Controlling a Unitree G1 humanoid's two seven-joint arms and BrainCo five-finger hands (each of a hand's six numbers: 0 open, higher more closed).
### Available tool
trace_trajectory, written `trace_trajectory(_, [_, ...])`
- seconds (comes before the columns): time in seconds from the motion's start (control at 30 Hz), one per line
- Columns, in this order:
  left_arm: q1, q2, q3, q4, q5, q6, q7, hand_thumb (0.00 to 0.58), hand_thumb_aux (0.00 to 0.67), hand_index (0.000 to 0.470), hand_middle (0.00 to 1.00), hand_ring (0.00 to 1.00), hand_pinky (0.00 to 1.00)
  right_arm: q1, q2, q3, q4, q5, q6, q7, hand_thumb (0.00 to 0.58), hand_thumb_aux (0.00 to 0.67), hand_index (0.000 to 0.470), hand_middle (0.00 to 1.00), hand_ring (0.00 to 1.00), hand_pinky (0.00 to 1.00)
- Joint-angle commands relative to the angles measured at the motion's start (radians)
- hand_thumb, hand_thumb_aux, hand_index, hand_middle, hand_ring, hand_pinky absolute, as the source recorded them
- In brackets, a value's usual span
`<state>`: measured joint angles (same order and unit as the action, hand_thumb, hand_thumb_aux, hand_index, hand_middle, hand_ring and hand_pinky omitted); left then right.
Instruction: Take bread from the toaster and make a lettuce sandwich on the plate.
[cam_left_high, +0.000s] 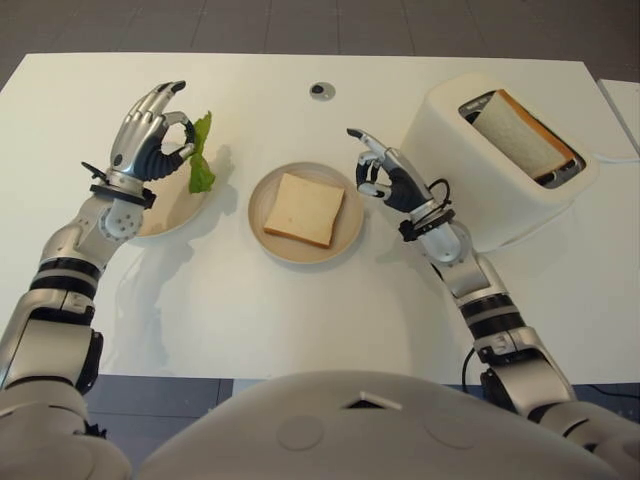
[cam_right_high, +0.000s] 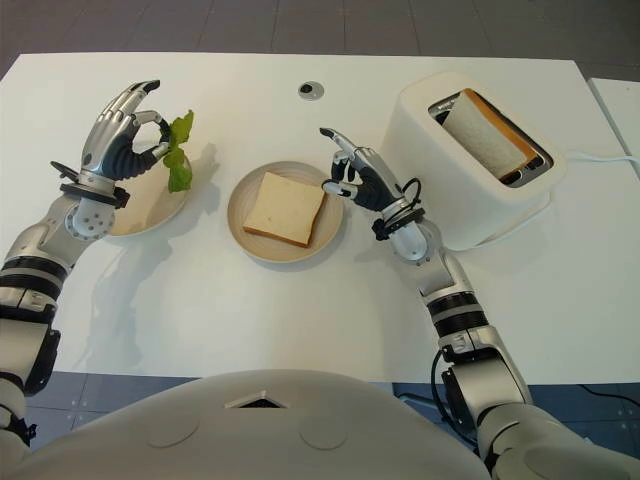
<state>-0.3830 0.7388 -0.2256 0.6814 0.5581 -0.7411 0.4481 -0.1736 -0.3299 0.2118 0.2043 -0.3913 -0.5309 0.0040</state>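
While the left hand (cam_left_high: 150, 130) is raised over the left part of the white table (cam_left_high: 280, 300), its thumb and forefinger pinch the upper part of a green lettuce leaf (cam_left_high: 202, 155), and its other fingers fan upward. The leaf hangs upright from this pinch. Its lower end is at the far right rim of a small beige dish (cam_left_high: 172, 214); whether it touches the rim cannot be told. The wrist of the left hand covers the left part of that dish.

A round beige plate (cam_left_high: 262, 222) stands at the centre of the table, well apart from the dish. One slice of bread (cam_left_high: 305, 208) lies flat on it, turned slightly so that one corner points toward the near edge.

The right hand (cam_left_high: 388, 178) is held above the table, between the plate and the toaster (cam_left_high: 470, 175), just beside the plate's right rim. Its outer fingers are extended toward the far left, the forefinger is curled toward the thumb, and it grips nothing.

The white toaster stands at the right of the table, set at an angle. A second slice of bread (cam_left_high: 522, 135) stands in its slot, with the upper half projecting above the housing. A white power cord (cam_right_high: 600, 156) runs from the toaster toward the right edge.

A round cable grommet (cam_left_high: 321, 90) is set in the tabletop beyond the plate, near the far edge
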Motion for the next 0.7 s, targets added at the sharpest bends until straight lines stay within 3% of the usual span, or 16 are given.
trace_trajectory(0.03, [0.040, -0.035, 0.017, -0.084, -0.090, -0.081, -0.089, 0.580, 0.670, 0.470, 0.00, 0.00, 0.00, 0.038, -0.023, -0.040, -0.109, 0.080, 0.020, 0.059, 0.000, 0.000, 0.000, 0.59, 0.59, 0.59])
trace_trajectory(0.3, [-0.007, -0.205, -0.054, -0.139, -0.018, -0.069, -0.177, 0.580, 0.670, 0.470, 0.00, 0.00, 0.00, 0.110, -0.062, -0.160, -0.369, 0.333, 0.057, 0.177, 0.000, 0.000, 0.000, 0.57, 0.57, 0.57])
trace_trajectory(0.47, [-0.019, -0.334, -0.169, -0.110, 0.114, -0.032, -0.180, 0.580, 0.670, 0.470, 0.00, 0.00, 0.00, 0.179, -0.091, -0.305, -0.535, 0.506, 0.078, 0.206, 0.000, 0.000, 0.000, 0.47, 0.47, 0.47])
trace_trajectory(0.7, [-0.047, -0.404, -0.270, -0.010, 0.229, -0.008, -0.150, 0.580, 0.670, 0.470, 0.00, 0.00, 0.00, 0.248, -0.134, -0.528, -0.617, 0.679, 0.114, 0.234, 0.000, 0.000, 0.000, 0.35, 0.35, 0.35])
